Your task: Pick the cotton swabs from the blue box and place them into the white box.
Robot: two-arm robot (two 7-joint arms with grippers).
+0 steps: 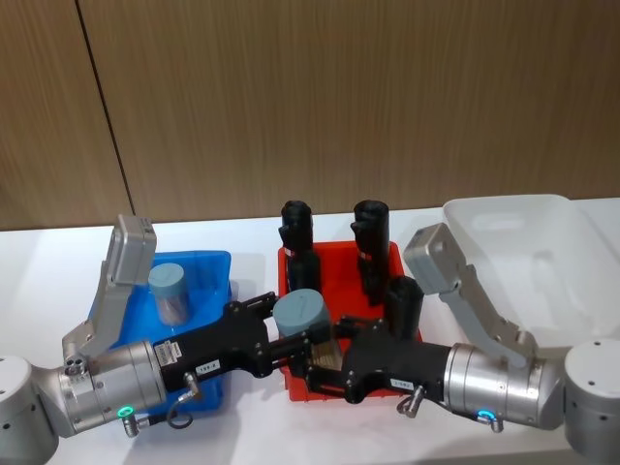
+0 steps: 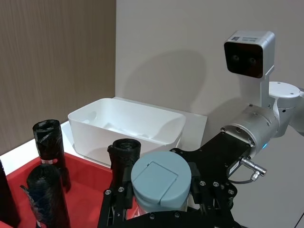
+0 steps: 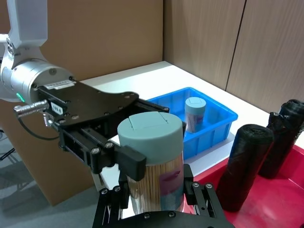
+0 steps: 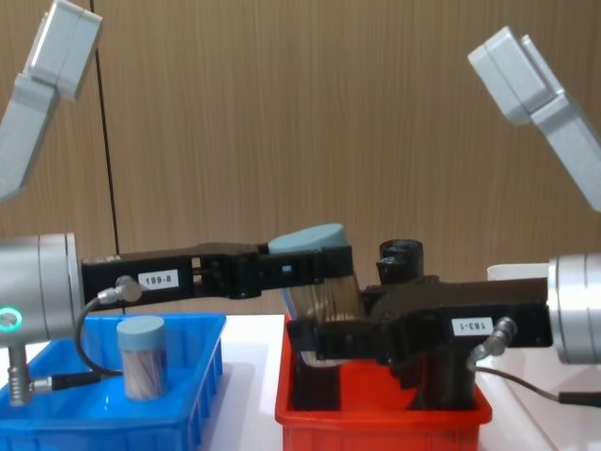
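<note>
I work in what looks like a robotics lab or test room rather than a home or a shop. My bench is a bare white table (image 1: pixel 39 262) set against wood-grain wall panels (image 1: pixel 339 97), and a plain beige wall (image 2: pixel 180 57) rises beyond the table's end. Plain plastic bins stand in a row on it like a sorting trial: the blue box (image 1: pixel 215 281), a red bin (image 4: pixel 376 415) and the white box (image 1: pixel 542 223). My left gripper (image 4: pixel 312 265) wears a printed number label (image 4: pixel 158 279). My right gripper (image 4: pixel 324 331) wears a second label (image 4: pixel 470 326), the kind of tag put on lab equipment.
</note>
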